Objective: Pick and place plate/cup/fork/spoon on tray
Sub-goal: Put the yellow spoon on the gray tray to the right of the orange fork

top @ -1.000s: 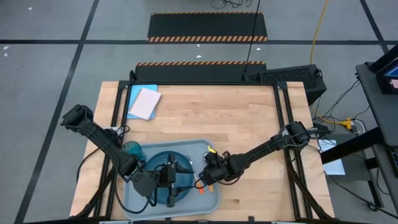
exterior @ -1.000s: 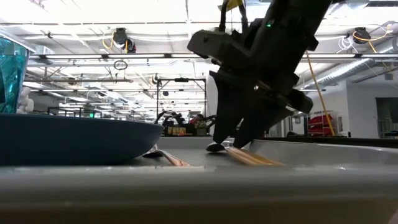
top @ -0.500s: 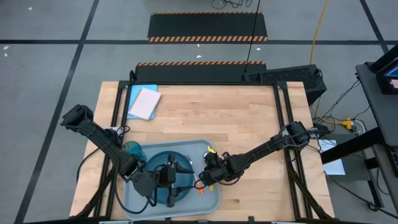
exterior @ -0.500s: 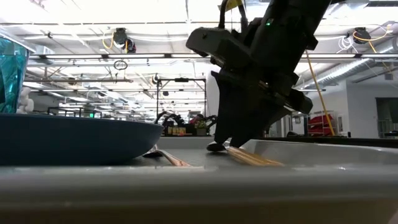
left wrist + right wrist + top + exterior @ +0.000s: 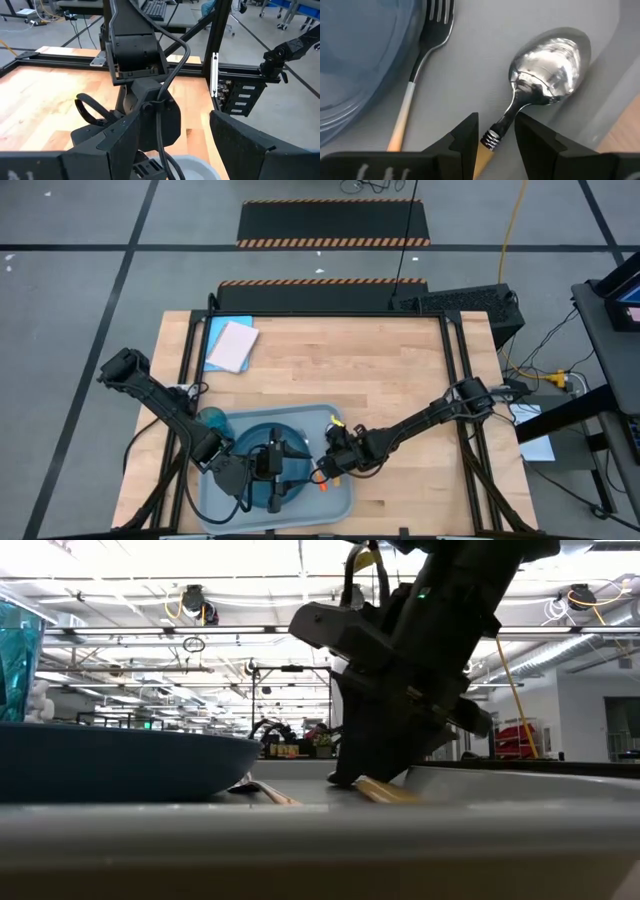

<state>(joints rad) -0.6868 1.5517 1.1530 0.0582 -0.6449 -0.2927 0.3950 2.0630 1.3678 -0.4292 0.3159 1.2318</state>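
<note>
The pale grey-blue tray (image 5: 337,502) lies at the table's near edge. The dark teal plate (image 5: 252,437) rests on it, and the teal cup (image 5: 213,420) stands at the plate's far left. The fork (image 5: 431,35) lies flat on the tray floor beside the plate (image 5: 360,55), and the spoon (image 5: 550,85) lies beside the fork, bowl up. My right gripper (image 5: 495,131) is open and low over the tray (image 5: 325,470), with one finger on each side of the spoon's neck. My left gripper (image 5: 288,452) is open and empty above the plate. My right gripper comes from above with its fingers across the spoon's neck (image 5: 506,120), where the metal meets the orange handle. There is a gap to one finger. The other finger (image 5: 467,134) stands very close, and I cannot tell whether it touches. The spoon lies flat on the tray.
A flat blue rectangle with a pale sheet on it (image 5: 230,345) lies at the table's far left corner. Bare wood (image 5: 380,370) stretches across the far and right parts of the table. The tray's raised rim (image 5: 620,100) runs close beside the spoon's bowl.
My right gripper has moved down a little, low over the tray. In the low view it now covers more of the spoon's handle. The plate, the cup and my left gripper have kept still.
</note>
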